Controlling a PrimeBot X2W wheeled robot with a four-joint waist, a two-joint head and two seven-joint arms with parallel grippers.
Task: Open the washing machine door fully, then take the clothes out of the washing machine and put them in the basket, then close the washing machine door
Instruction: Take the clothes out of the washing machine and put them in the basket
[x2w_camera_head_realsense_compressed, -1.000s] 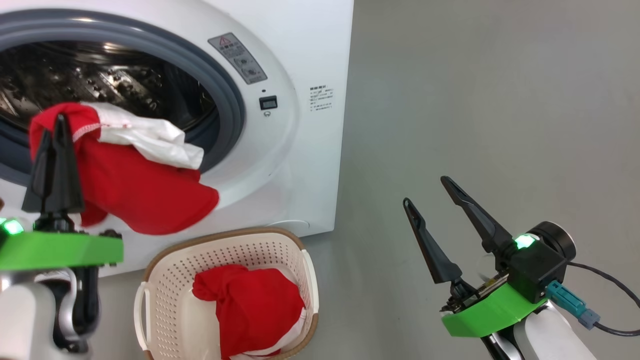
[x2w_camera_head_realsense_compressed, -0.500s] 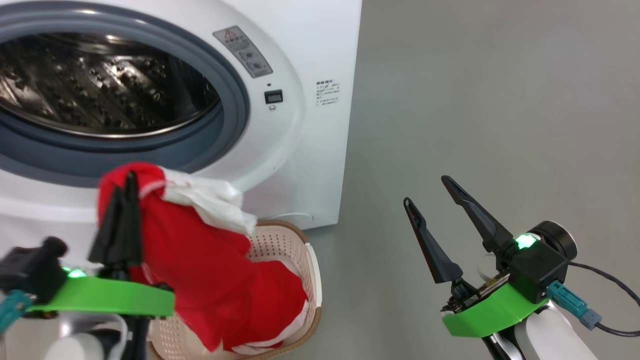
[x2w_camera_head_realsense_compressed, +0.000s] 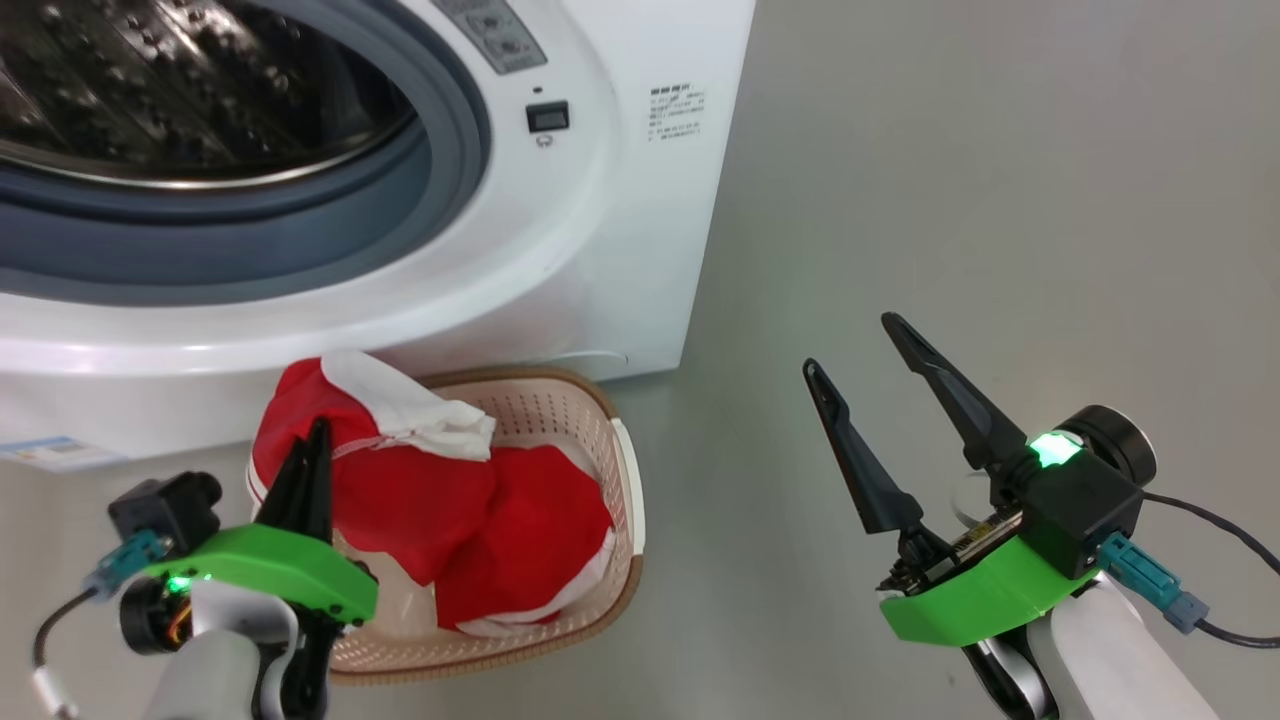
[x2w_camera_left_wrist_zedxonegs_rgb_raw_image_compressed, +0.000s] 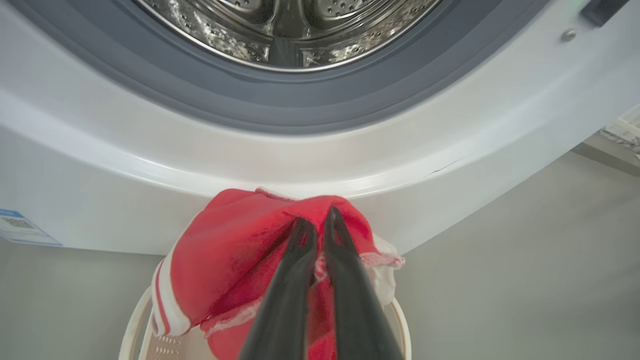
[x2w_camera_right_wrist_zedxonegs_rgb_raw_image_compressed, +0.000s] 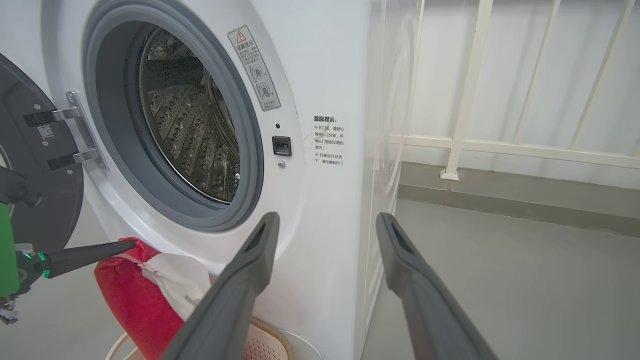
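Note:
My left gripper (x2w_camera_head_realsense_compressed: 318, 430) is shut on a red garment with white trim (x2w_camera_head_realsense_compressed: 390, 470), holding it over the cream basket (x2w_camera_head_realsense_compressed: 628, 500), where another red garment (x2w_camera_head_realsense_compressed: 540, 560) lies. The pinched red clothes (x2w_camera_left_wrist_zedxonegs_rgb_raw_image_compressed: 240, 245) hang from the left gripper (x2w_camera_left_wrist_zedxonegs_rgb_raw_image_compressed: 318, 226) below the washing machine (x2w_camera_left_wrist_zedxonegs_rgb_raw_image_compressed: 300, 160). The white washing machine (x2w_camera_head_realsense_compressed: 560, 250) shows its grey gasket and bare steel drum (x2w_camera_head_realsense_compressed: 150, 90). Its door (x2w_camera_right_wrist_zedxonegs_rgb_raw_image_compressed: 35, 165) stands swung wide open at the left. My right gripper (x2w_camera_head_realsense_compressed: 850, 345) hangs open over the floor, right of the basket, holding nothing; its fingers (x2w_camera_right_wrist_zedxonegs_rgb_raw_image_compressed: 250, 270) frame the washer's corner.
Grey floor (x2w_camera_head_realsense_compressed: 1000, 200) stretches to the right of the washer. A white railing (x2w_camera_right_wrist_zedxonegs_rgb_raw_image_compressed: 500, 145) stands behind along a low kerb. A blue label (x2w_camera_head_realsense_compressed: 50, 452) sits low on the washer's front.
My left gripper has carried the red garment out of the drum opening and down over the basket. The head camera tilted down. The right gripper moved a little.

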